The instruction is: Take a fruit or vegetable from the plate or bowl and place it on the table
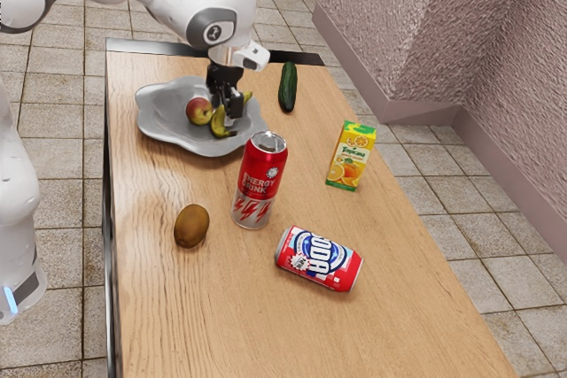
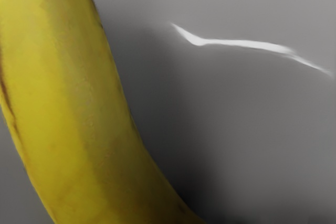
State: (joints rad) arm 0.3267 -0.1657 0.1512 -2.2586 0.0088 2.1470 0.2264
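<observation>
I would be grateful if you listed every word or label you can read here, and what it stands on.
"ENERGY DRINK": upright red can
"SODA": can on its side
"Tropicana": juice carton
The arm's emblem and the remaining small print are too small to read.

The tall can [image 1: 260, 180] reads "ENERGY DRINK", lying can [image 1: 319, 259] "SODA", carton [image 1: 351, 157] "Tropicana".
</observation>
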